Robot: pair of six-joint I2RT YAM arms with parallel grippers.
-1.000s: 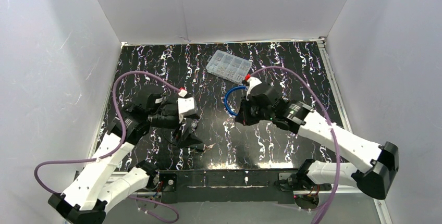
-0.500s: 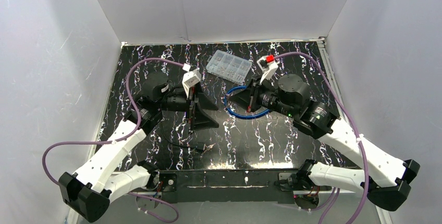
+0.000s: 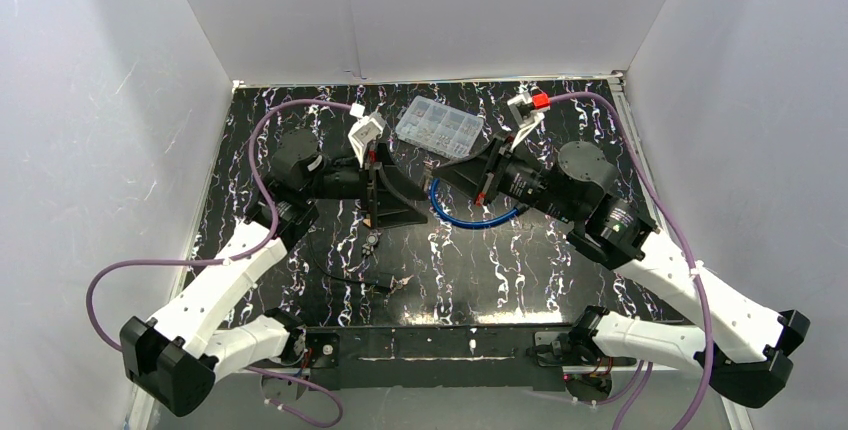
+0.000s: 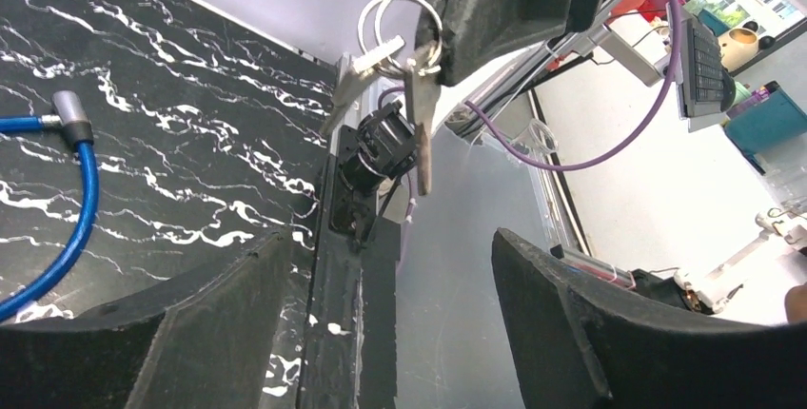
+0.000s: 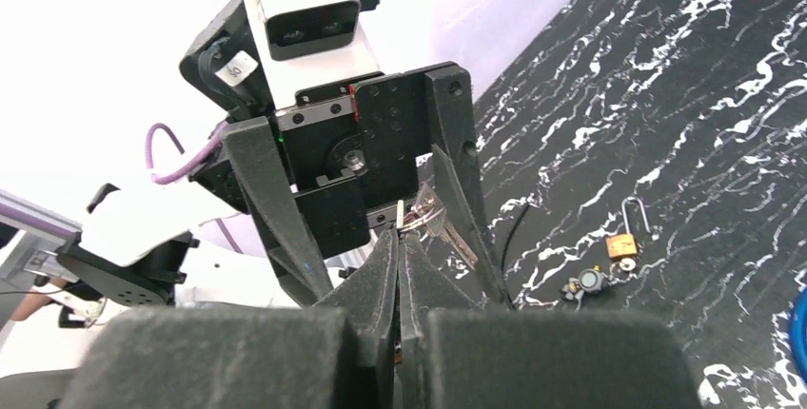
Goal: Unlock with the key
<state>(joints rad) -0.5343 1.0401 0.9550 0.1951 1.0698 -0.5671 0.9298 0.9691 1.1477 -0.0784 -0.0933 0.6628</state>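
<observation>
black marbled table (image 3: 560,250), bearing blue cable lock (image 3: 470,218) and brass padlock (image 5: 623,244), key seemingly in neither; left gripper (image 4: 390,243), jaws wide and empty; right gripper (image 5: 400,243), pinched on key bunch (image 4: 411,76) in mid-air facing it; key in hand, insertion and turning judged outstanding.

The marbled table (image 3: 560,260) carries a clear box (image 3: 438,127), blue cable (image 3: 470,216), brass padlock (image 5: 623,243).

You have bright, even overhead light: the white enclosure walls (image 3: 420,10) glow without hotspots, and the glossy black white-veined tabletop (image 3: 560,260) carries only soft shadows. On your left wrist camera the room beyond (image 4: 666,190) blows out and the silver metal keys (image 4: 421,114) glint. Your right wrist view washes white at upper left.
</observation>
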